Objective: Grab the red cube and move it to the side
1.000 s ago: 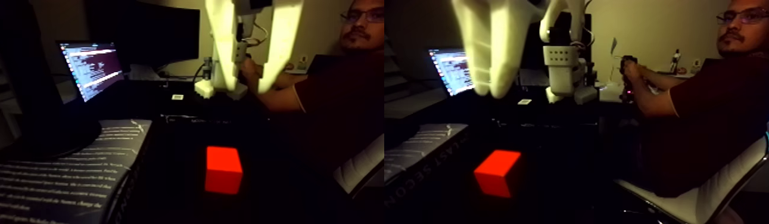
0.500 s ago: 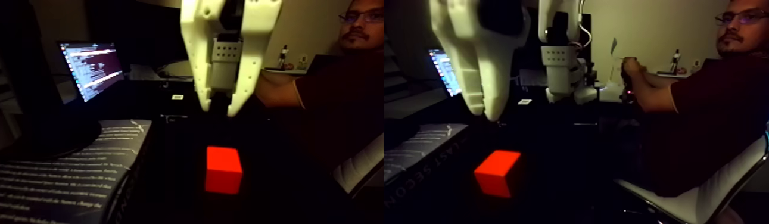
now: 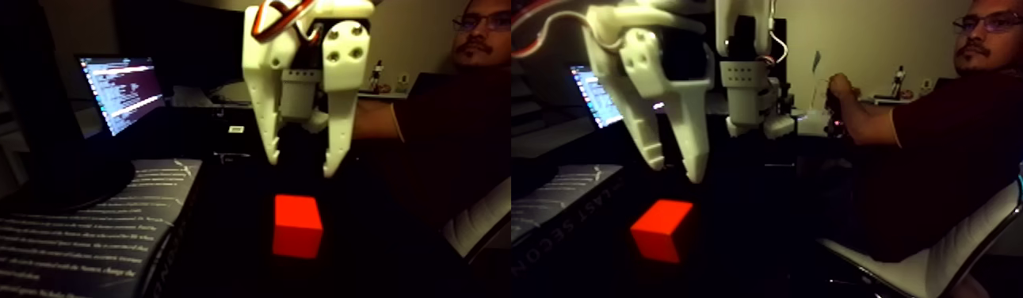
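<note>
Since half a second back: lower and nearer the block, fingers now parted where they were nearly together. In the left half of the fixed view, at 3 o'clock, a seated person (image 3: 446, 119) in a dark red shirt, arm reaching toward 9 o'clock behind the arm's base. At 8 o'clock, a closed book (image 3: 82, 230) with lines of pale text, lying on the dark surface (image 3: 232, 269). At 10 o'clock, a lit laptop screen (image 3: 121, 91). At 12 o'clock, the white tool (image 3: 302, 166), spread wide, nothing between its fingers, tips pointing down toward 6 o'clock. Just below centre, the red cube (image 3: 297, 226), resting on the surface directly at 6 o'clock from the tool's gap, clearly apart from both fingertips. Same layout in the right half, with the cube seen corner-on at 7 o'clock from the tool.
</note>
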